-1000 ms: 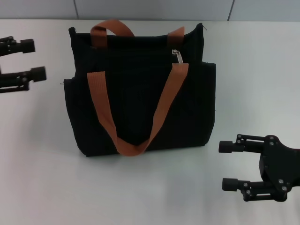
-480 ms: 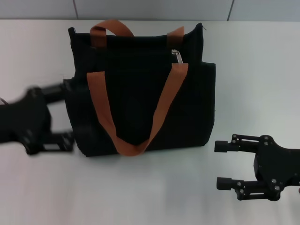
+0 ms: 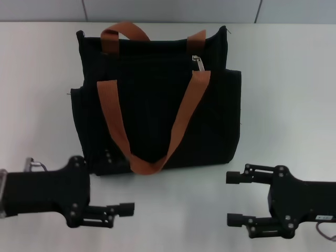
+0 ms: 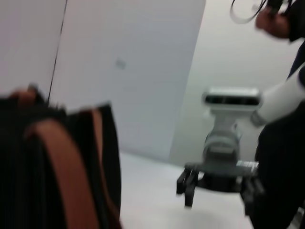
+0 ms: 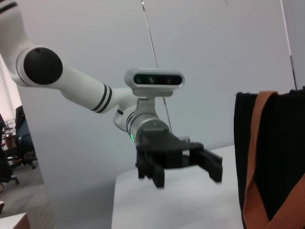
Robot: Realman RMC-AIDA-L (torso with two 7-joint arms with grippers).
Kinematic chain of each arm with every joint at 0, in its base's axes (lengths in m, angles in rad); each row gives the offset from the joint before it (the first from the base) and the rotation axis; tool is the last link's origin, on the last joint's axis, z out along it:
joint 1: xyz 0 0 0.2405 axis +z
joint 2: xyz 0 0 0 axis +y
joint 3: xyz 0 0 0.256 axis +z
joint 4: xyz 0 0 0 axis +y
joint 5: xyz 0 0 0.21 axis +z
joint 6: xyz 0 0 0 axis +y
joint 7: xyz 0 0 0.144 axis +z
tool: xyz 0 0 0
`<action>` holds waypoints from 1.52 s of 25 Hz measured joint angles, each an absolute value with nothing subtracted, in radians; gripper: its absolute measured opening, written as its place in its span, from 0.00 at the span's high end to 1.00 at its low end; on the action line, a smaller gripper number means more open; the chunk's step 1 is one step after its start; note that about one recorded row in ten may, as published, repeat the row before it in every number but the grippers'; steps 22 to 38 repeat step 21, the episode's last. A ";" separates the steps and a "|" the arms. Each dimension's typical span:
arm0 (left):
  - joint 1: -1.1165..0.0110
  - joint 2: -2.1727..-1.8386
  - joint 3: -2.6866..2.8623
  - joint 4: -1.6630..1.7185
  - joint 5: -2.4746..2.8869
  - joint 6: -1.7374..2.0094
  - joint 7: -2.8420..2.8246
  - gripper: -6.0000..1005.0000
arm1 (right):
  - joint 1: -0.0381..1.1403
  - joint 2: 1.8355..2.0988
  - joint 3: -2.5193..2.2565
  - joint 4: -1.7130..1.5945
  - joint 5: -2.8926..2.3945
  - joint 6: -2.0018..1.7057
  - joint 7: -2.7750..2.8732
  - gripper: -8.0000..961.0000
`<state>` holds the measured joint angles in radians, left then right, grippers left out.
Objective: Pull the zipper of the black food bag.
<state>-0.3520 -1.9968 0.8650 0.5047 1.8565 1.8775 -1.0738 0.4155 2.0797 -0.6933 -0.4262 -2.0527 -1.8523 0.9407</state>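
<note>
- Head view: a large boxy black fabric food bag (image 3: 157, 105) with orange-brown webbing handles (image 3: 157, 126) stands mid-worktop.
- Its small silver metal zipper pull (image 3: 198, 61) hangs at the top edge, right of centre; soft cloth will likely give, so pinch the tab itself.
- Left tool (image 3: 113, 184) and right tool (image 3: 236, 198) wait near the front, jaws wide, empty.
- Plain white worktop (image 3: 283, 94); pale wall panels (image 3: 173, 10) behind.

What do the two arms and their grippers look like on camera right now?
Both grippers are matte black with two straight parallel fingers: the left gripper, the right gripper. In the right wrist view the left arm is glossy white with black joint rings and a black shoulder cap, a grey camera bar on the wrist and a small green light below.
</note>
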 joint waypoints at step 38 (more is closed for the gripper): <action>-0.358 -2.018 0.884 0.489 1.911 1.837 -1.050 0.17 | 0.451 2.083 -0.701 -0.339 -2.064 -1.781 0.865 0.21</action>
